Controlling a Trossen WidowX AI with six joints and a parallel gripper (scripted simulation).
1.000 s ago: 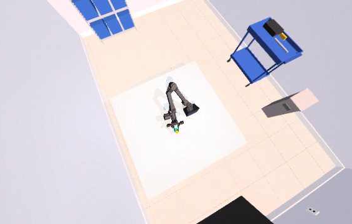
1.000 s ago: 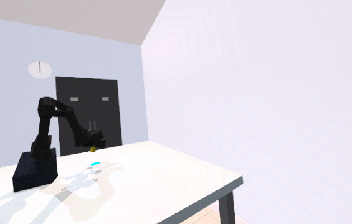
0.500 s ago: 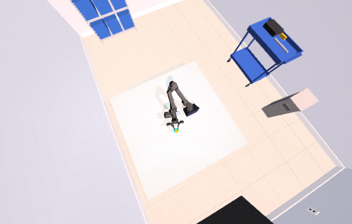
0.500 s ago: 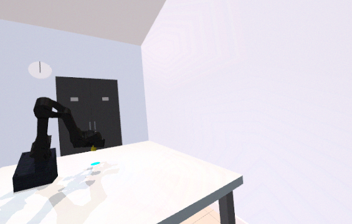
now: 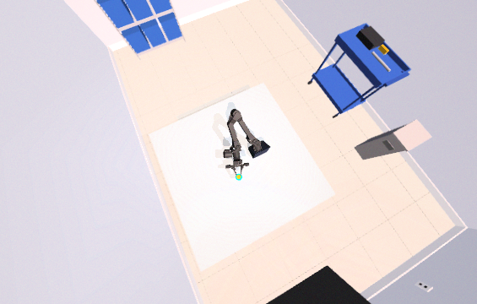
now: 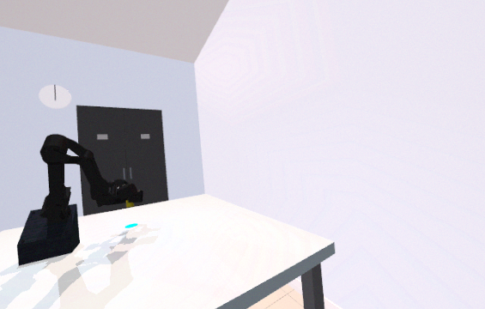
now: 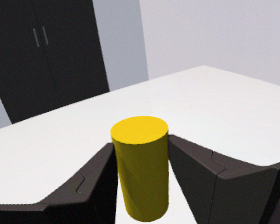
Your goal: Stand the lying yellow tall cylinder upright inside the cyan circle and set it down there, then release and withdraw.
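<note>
The yellow cylinder (image 5: 239, 176) (image 6: 129, 204) (image 7: 142, 175) is held about upright, its round top facing up in the wrist view. My gripper (image 6: 132, 200) (image 7: 140, 145) is shut on it, one dark finger on each side. The cyan circle (image 6: 131, 226) lies flat on the table, below the cylinder, with a gap between them in the exterior view. In the top view the cyan shows as a thin ring around the yellow. The circle is hidden in the wrist view.
The white table (image 5: 263, 211) (image 6: 225, 240) (image 7: 201, 95) carries the arm's dark base (image 5: 259, 149) (image 6: 49, 238). Off the table are a blue cart (image 5: 337, 86), a grey cabinet (image 5: 379, 147) and a dark cupboard (image 6: 148, 159) (image 7: 46, 55).
</note>
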